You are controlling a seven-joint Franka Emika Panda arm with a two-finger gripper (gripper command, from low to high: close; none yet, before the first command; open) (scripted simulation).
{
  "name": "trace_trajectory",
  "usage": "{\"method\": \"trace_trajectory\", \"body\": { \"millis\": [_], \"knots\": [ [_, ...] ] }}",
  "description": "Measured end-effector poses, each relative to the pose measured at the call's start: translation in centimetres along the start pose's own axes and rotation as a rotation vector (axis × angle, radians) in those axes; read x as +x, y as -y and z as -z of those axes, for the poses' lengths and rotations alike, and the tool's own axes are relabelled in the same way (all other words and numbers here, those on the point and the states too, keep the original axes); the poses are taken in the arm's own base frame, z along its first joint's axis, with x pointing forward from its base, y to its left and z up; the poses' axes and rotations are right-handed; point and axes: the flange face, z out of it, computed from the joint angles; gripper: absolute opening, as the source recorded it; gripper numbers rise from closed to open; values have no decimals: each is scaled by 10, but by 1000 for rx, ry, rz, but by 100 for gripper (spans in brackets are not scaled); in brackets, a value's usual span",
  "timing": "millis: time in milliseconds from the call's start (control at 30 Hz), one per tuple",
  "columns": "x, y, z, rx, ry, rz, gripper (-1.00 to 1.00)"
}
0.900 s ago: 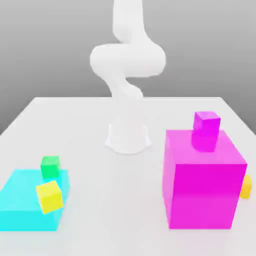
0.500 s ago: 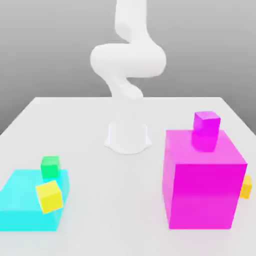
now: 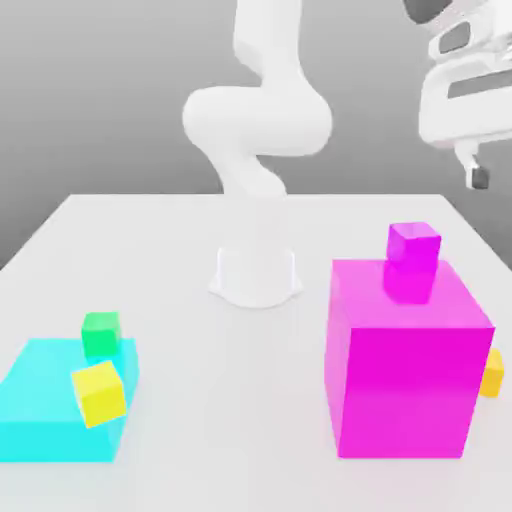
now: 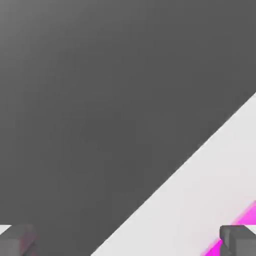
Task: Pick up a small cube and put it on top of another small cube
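On the exterior view's left: flat cyan block (image 3: 45, 400) bearing small green cube (image 3: 100, 333) and lemon-yellow cube (image 3: 99, 393).

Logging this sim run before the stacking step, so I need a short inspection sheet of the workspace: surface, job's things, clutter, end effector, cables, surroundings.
Surface: white table, flat.
Job's things: small orange-yellow cube on the table, partly hidden behind the big magenta block, at the exterior view's right.
Clutter: small magenta cube atop the big block; green cube and lemon-yellow cube on a cyan slab.
End effector: open, holding nothing, high above the magenta block.
Cables: nothing seen.
Surroundings: plain grey backdrop.
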Motion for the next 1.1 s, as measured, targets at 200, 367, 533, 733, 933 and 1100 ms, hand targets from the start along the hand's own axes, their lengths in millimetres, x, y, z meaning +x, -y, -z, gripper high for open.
{"method": "trace_trajectory", "body": {
  "millis": [200, 367, 533, 733, 933, 1100],
  "knots": [
    [-24, -43, -55, -99, -19, -205, 0],
    [-38, -83, -95, -182, -50, -381, 0],
    [-49, -126, -128, -260, -92, -560, 0],
    [-58, -181, -157, -348, -161, -778, 0],
    [-61, -220, -180, -392, -219, -918, 0],
    [-60, -229, -202, -385, -226, -920, 0]
  ]
}}
